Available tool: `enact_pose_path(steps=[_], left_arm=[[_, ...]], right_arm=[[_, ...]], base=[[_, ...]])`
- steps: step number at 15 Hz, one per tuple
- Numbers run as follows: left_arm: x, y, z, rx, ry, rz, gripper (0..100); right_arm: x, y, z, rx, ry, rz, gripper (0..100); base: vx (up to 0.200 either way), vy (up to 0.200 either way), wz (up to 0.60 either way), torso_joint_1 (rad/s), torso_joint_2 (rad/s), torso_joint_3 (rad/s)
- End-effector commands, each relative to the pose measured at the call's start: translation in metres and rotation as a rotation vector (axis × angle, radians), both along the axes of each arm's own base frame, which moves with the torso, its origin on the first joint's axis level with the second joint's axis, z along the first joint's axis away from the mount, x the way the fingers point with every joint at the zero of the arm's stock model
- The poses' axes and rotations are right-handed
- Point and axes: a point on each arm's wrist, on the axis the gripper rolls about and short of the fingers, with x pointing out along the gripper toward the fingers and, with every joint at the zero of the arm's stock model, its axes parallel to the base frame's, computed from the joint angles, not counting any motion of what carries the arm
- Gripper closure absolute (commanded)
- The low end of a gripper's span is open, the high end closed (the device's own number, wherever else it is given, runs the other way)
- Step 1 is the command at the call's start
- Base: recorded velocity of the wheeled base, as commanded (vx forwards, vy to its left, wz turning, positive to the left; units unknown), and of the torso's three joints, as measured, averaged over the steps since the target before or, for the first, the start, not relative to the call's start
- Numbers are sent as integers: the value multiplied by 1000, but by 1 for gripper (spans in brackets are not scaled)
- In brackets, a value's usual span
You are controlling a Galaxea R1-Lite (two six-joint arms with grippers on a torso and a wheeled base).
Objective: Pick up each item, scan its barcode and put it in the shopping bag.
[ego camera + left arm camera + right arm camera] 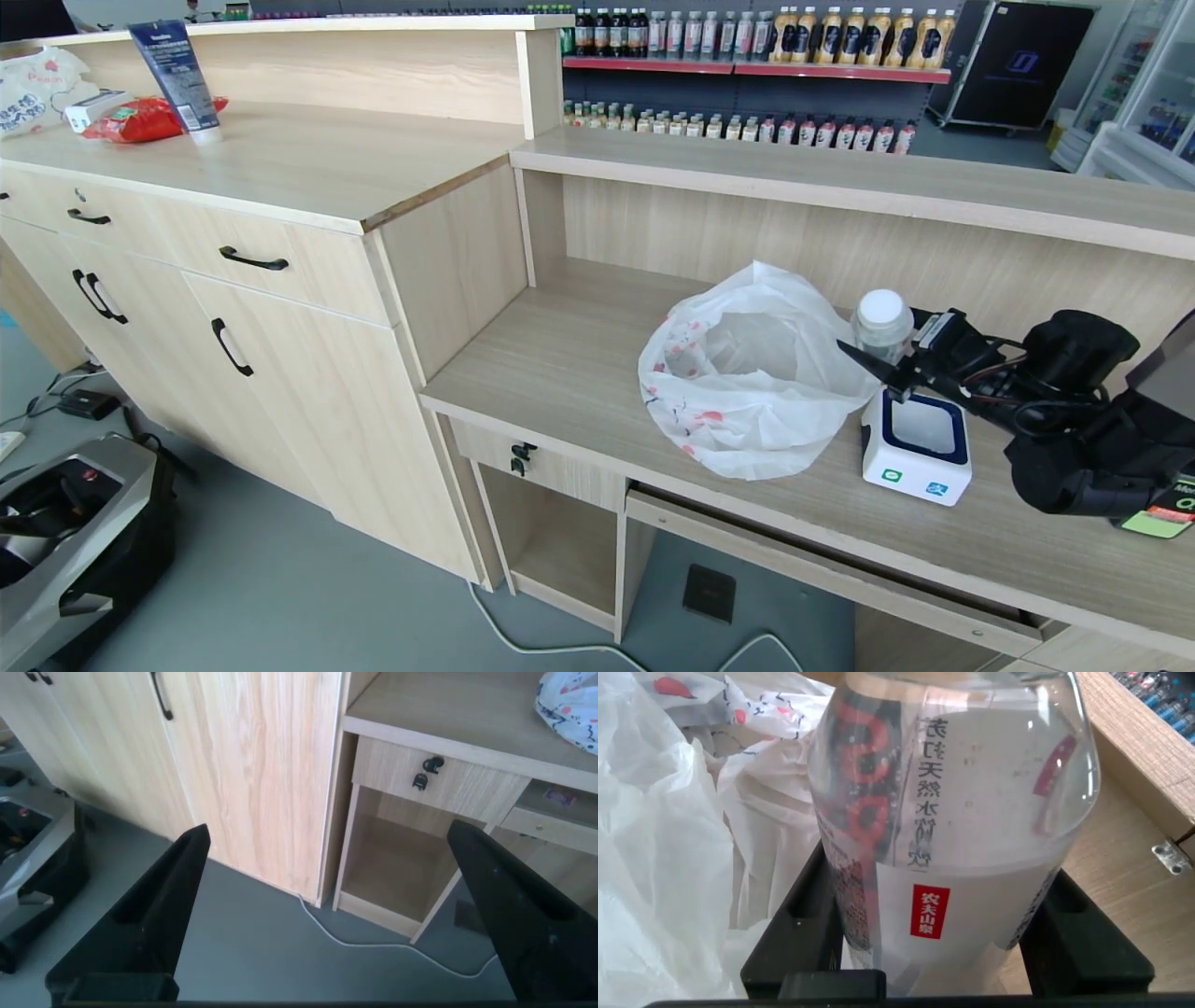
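Note:
A clear water bottle (pixel 882 322) with a white cap and a red-and-white label is held upright in my right gripper (pixel 885 362), just above the white scanner (pixel 917 441) with its dark glass top. In the right wrist view the bottle (pixel 952 812) stands between the black fingers (pixel 814 922). The white plastic shopping bag (pixel 747 373) lies open right beside the scanner; its folds (pixel 682 831) sit close behind the bottle. My left gripper (pixel 327 933) hangs open and empty over the floor in front of the cabinet.
On the higher counter at the far left stand a blue tube (pixel 177 79), a red packet (pixel 140 119), a white box (pixel 93 107) and a white bag (pixel 37 89). A drawer with a key (pixel 430 770) sits under the lower desk. Cables trail on the floor.

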Motion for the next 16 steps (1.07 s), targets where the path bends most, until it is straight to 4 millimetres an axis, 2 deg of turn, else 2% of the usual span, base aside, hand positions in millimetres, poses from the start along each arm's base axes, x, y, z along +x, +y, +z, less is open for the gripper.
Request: enact_pose_path(steps=[1,6,16], left_arm=[[0,0,0,-1,0,1,0],[0,0,0,-1,0,1,0],[0,0,0,-1,0,1,0]], right_arm=[[-3,-2,6,-2,-13,-5,100],[-10,-7,9,-4,-9,-24,100],[-25,-28,17,-44,32,-96,100]], base=[[0,0,0,0,0,0],[0,0,0,0,0,0],[0,0,0,0,0,0]])
